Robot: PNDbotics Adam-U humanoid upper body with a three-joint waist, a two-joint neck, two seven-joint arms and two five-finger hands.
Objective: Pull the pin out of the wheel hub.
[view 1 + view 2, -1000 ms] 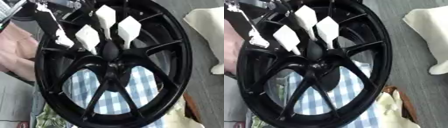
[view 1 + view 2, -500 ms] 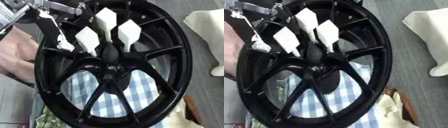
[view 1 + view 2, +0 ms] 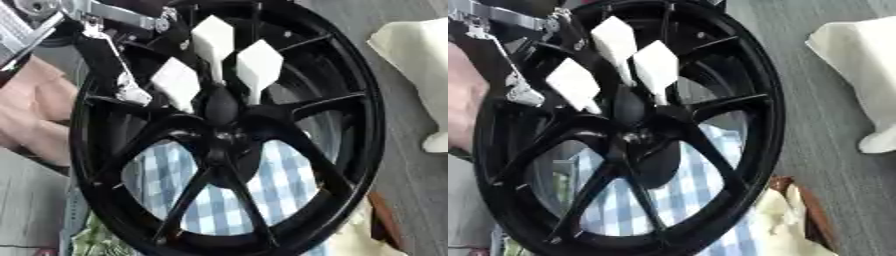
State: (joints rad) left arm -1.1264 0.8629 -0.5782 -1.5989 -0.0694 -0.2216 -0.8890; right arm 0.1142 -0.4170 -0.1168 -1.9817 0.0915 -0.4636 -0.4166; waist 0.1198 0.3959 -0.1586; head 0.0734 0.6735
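The left hand (image 3: 105, 55) reached over the black wheel hub (image 3: 227, 135). Three white pins (image 3: 214, 42) stood just beside its fingers, presumably its target. Whether those fingers held anything, I couldn't tell.

left eye: head camera looking down, very close on black wheel hub (image 3: 229, 135) | right eye: same downward aim, scene shifted left | shared: hub spokes, checked cloth (image 3: 684, 195), grey floor (image 3: 824, 125)

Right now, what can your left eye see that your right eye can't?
Left eye only: most of the green-patterned cloth at the bottom. Right eye only: most of the cream and brown thing, lower right. Both: the black wheel, three white pieces near its hub, checked cloth behind, and the left hand, upper left.
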